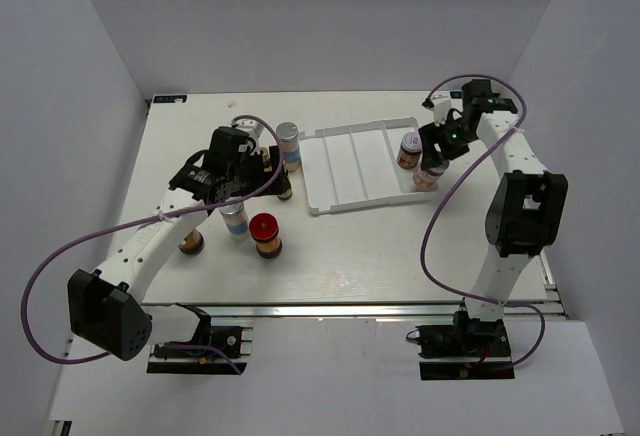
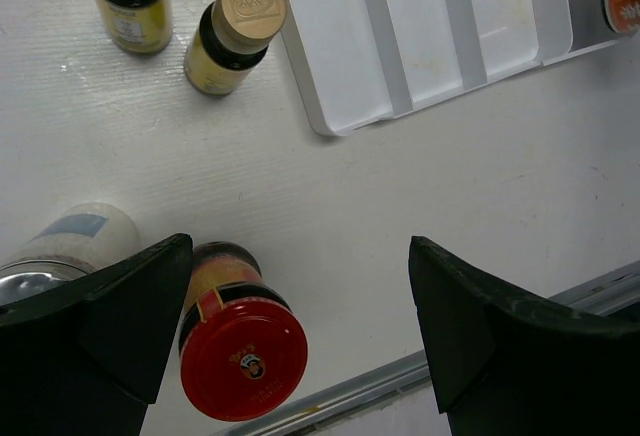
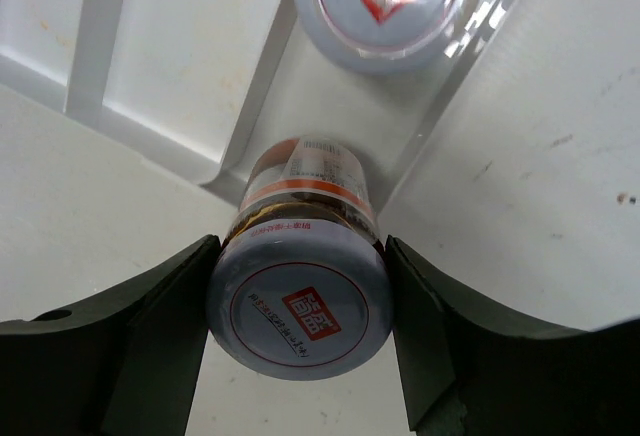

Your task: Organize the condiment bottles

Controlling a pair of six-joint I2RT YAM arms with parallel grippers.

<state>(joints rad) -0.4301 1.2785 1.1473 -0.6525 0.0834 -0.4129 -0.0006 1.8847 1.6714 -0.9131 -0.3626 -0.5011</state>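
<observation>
Right gripper is shown by its own wrist camera pinching a white-lidded jar at the lid. The jar is upright, at the near corner of the end compartment of the white tray. A second white-lidded jar stands just beyond. Whether the held jar rests on the floor cannot be told.

From above, the right arm is seen to be the nearer to that compartment.

From the left wrist, the left gripper is seen spread wide, with a red-lidded jar upright below it.

White table, matte top with faint scuffs, and a soft glare patch near its front edge. Plain pale back wall, left wall and right wall enclose it. Aluminium rail along the near edge; light even, shadows soft.
</observation>
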